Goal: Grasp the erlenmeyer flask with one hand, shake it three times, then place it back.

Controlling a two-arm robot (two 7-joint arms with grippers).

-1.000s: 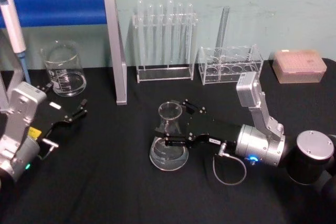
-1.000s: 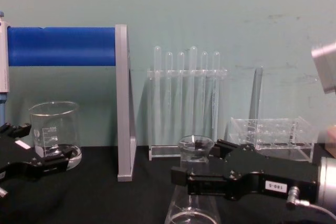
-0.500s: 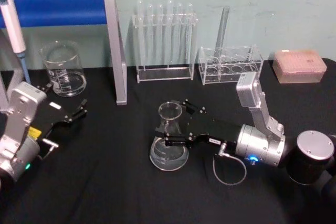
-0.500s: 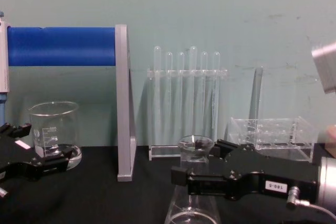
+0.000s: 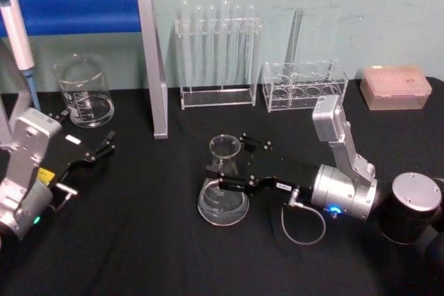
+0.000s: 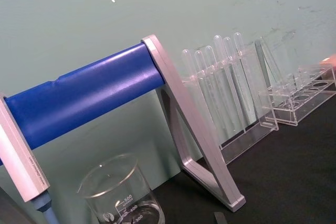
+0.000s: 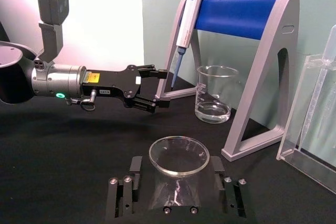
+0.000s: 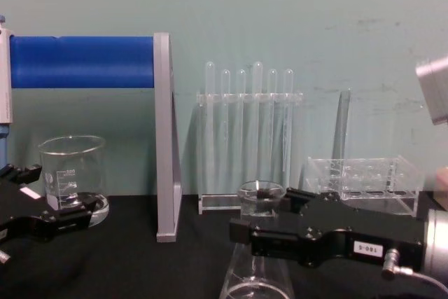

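Observation:
The clear erlenmeyer flask (image 5: 222, 202) stands upright on the black table, just in front of centre. My right gripper (image 5: 226, 163) reaches in from the right at neck height. One black finger (image 5: 229, 184) is on the near side of the neck and the other lies on the far side. In the right wrist view the flask's rim (image 7: 178, 153) sits between the two pads (image 7: 135, 167), with thin gaps to the glass. The right gripper (image 8: 260, 234) is open. My left gripper (image 5: 104, 148) rests open at the left, apart from the flask.
A glass beaker (image 5: 84, 95) stands at the back left, beside the blue and grey pipette stand (image 5: 149, 60), which holds a pipette (image 5: 15, 25). Along the back wall stand a test tube rack (image 5: 216, 53), a low clear rack (image 5: 305, 84) and a pink tip box (image 5: 395, 86).
The right gripper's fingers have drawn slightly closer to the flask's neck. The flask and the left arm have not moved.

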